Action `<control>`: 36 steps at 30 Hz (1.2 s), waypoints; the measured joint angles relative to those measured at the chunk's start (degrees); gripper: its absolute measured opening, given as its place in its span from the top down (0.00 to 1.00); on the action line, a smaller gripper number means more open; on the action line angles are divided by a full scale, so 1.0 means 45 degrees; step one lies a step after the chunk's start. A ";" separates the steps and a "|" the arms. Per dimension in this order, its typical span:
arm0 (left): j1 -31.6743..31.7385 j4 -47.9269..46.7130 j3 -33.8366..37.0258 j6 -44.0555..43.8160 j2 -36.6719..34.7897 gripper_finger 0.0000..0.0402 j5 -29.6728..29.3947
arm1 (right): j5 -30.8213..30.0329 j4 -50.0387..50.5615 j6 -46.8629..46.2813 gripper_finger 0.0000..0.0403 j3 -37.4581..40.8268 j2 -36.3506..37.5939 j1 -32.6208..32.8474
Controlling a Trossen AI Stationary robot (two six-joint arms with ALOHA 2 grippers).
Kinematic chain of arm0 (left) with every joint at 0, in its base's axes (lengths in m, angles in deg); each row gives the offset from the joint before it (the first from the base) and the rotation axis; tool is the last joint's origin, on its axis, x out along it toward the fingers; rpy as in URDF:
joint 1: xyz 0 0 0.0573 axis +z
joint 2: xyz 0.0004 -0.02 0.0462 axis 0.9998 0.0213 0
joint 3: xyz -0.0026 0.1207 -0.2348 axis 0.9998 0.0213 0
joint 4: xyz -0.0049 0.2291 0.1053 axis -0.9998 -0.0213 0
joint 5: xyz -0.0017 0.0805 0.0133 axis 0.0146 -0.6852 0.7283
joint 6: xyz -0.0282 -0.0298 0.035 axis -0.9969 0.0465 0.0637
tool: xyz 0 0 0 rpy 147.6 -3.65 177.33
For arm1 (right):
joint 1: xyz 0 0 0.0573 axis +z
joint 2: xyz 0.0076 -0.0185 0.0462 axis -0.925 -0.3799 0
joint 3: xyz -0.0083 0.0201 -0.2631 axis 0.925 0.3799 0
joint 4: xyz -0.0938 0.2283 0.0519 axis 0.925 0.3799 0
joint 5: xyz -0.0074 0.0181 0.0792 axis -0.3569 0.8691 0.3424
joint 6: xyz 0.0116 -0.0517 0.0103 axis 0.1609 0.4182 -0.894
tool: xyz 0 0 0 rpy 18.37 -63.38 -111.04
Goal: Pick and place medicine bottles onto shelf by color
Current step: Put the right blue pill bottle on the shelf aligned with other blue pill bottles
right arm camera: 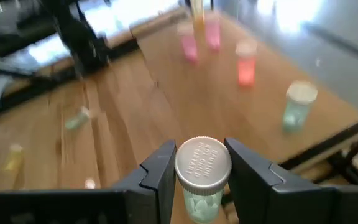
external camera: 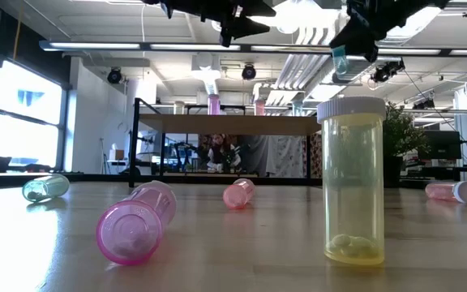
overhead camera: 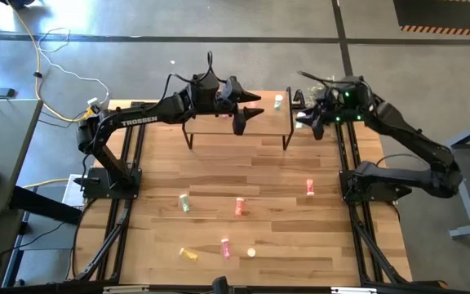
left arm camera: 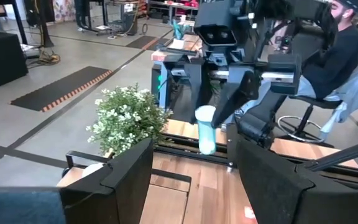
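While clamped between the right gripper's [right arm camera: 197, 177] fingers, pale green bottle [right arm camera: 201, 180] upright, cap up, above shelf [overhead camera: 259, 114] corner, left gripper [overhead camera: 247, 110] spread, holding nothing.

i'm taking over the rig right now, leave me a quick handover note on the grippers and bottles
Right gripper: shut on a pale green bottle, held above the shelf's right end.
Left gripper: open, empty, hanging over the shelf.
On the shelf: two pink bottles, one red-orange, one pale green, all upright.
Left on the table: pink, red-orange, another red-orange, green and yellow bottles lying down, and a yellow one standing.
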 joint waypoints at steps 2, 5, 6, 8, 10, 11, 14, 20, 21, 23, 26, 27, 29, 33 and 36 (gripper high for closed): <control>0.0000 -0.0005 0.0000 0.0000 0.0005 0.45 -0.0031 | 0.0033 -0.1482 -0.0379 0.72 0.0809 0.0457 0.0001; 0.0000 -0.0002 0.0000 0.0000 0.0005 0.45 -0.0027 | 0.0344 -0.3853 -0.0785 0.72 0.2041 0.0803 0.0002; 0.0000 -0.0004 0.0000 0.0000 0.0005 0.45 -0.0032 | 0.0386 -0.4683 -0.0864 0.72 0.2440 0.0821 0.0004; 0.0000 0.0000 0.0000 0.0000 0.0005 0.45 -0.0032 | 0.0387 -0.6508 -0.1052 0.72 0.3222 0.0735 0.0002; 0.0000 0.0000 0.0000 0.0000 0.0010 0.45 -0.0032 | 0.0319 -0.8135 -0.1184 0.72 0.3932 0.0488 0.0002; 0.0000 0.0000 0.0000 0.0000 0.0010 0.45 -0.0028 | 0.0235 -0.8790 -0.1236 0.72 0.4180 0.0346 0.0002; 0.0000 0.0000 0.0000 0.0000 0.0010 0.45 -0.0029 | 0.0076 -0.9695 -0.0934 0.72 0.4349 -0.0232 0.0002; 0.0000 -0.0001 0.0000 0.0000 0.0015 0.45 -0.0027 | 0.0008 -0.9006 0.0199 0.72 0.3653 -0.1888 0.0042; 0.0000 -0.0005 0.0000 0.0000 0.0015 0.45 -0.0027 | -0.0037 -0.8980 0.0252 0.72 0.3625 -0.2131 0.0071; 0.0000 -0.0005 0.0000 0.0000 0.0019 0.45 -0.0027 | -0.0088 -0.8886 0.0438 0.72 0.3625 -0.2524 0.0193; 0.0000 -0.0001 0.0000 0.0000 0.0019 0.45 -0.0027 | -0.0332 -0.8791 0.0863 0.72 0.3615 -0.2859 0.0425; 0.0000 -0.0005 0.0000 0.0000 0.0019 0.45 -0.0027 | -0.0423 -0.8762 0.1018 0.72 0.3615 -0.2956 0.0498; 0.0000 -0.0005 0.0000 0.0000 0.0019 0.45 -0.0027 | -0.0632 -0.8690 0.1332 0.72 0.3615 -0.3060 0.0619; 0.0000 -0.0002 0.0000 0.0005 0.0019 0.45 -0.0027 | -0.1451 -0.8353 0.2150 0.72 0.3606 -0.3068 0.0787; 0.0000 0.0000 0.0000 0.0005 0.0019 0.45 -0.0027 | -0.2003 -0.8150 0.2674 0.72 0.3606 -0.3068 0.0857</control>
